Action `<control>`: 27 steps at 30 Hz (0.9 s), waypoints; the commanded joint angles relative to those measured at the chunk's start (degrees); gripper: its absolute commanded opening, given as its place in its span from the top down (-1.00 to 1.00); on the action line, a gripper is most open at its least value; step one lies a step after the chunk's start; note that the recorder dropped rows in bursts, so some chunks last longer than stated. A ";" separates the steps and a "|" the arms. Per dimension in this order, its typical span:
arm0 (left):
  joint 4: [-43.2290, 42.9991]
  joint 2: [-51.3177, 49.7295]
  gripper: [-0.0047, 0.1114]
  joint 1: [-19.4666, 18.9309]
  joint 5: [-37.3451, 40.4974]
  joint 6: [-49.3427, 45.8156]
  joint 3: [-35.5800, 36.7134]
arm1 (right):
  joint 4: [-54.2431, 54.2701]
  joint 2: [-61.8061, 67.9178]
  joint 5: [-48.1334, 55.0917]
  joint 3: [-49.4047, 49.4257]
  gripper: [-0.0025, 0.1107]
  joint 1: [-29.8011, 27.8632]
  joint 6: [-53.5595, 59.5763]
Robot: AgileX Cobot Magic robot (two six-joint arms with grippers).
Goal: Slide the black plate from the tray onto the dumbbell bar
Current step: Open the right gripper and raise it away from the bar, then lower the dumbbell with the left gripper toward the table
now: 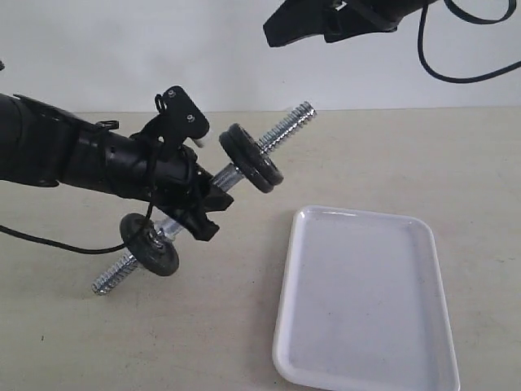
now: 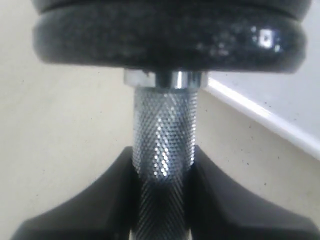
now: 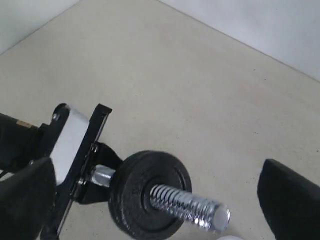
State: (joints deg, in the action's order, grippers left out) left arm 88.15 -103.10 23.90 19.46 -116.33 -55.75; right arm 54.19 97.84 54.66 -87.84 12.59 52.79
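While your left arm reaches in from the left above the beige table, the white tray lies flat on that table at the lower right, well apart from everything the arm carries.

You have the dumbbell bar held in the air at a slant, its far threaded end pointing up and to the right and its near threaded end angled down toward the table on the left. Your left gripper is clenched on the bar's knurled middle; in the left wrist view both black fingers press against the knurling from either side.

Your right gripper hangs high at the top of the scene, above the raised end of the bar and touching nothing. Its two fingers stand spread wide, released.

You can see the black plate on the bar's upper half, with the threaded end passing through its central hole and sticking out beyond it. It sits flush against a second plate just behind it. A third plate rides on the lower half of the bar, on the other side of your left gripper.
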 commanded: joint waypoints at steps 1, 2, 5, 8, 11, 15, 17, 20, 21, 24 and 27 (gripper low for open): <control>7.59 3.81 0.84 -0.02 0.36 9.77 -2.80 | -0.60 -0.68 2.68 -0.25 -0.88 -0.03 -0.73; 7.59 3.81 0.84 -0.02 0.23 13.36 -2.80 | -0.73 -0.68 2.68 -0.25 -0.88 -0.03 -1.20; 7.59 3.81 0.84 -0.02 0.05 20.57 -2.80 | -0.73 -0.68 3.45 -0.25 -0.88 -0.03 -1.21; 7.59 3.81 0.84 -0.02 0.05 25.26 -2.80 | -0.73 -0.68 4.34 -0.25 -0.88 -0.03 -1.21; 7.59 3.60 0.84 -0.02 3.08 31.63 -2.80 | -0.73 -0.68 5.15 -0.25 -0.88 -0.03 -1.21; 7.82 -0.13 0.84 -0.02 9.45 34.51 -2.80 | -0.73 -0.68 5.75 -0.25 -0.88 -0.03 -1.21; 8.42 -1.91 0.84 -0.02 10.78 34.51 -2.80 | -0.73 -0.68 5.87 -0.25 -0.88 -0.03 -1.21; 10.51 -4.12 0.84 -0.02 12.00 32.96 -2.80 | -0.73 -0.68 6.34 -0.25 -0.88 -0.03 -1.21; 11.17 -4.76 0.84 -0.02 12.47 32.83 -2.80 | -0.73 -0.68 6.44 -0.25 -0.88 -0.03 -1.21; 11.79 -6.30 0.84 -0.02 14.02 30.91 -2.80 | -0.73 -0.68 6.55 -0.25 -0.88 -0.03 -1.21; 11.79 -7.30 0.84 -0.02 16.13 30.67 -2.80 | -0.73 -0.68 6.55 -0.25 -0.88 -0.03 -1.21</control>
State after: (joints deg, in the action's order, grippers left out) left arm 94.47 -113.09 23.79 26.17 -84.17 -55.96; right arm 53.43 97.84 60.73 -87.84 12.59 51.79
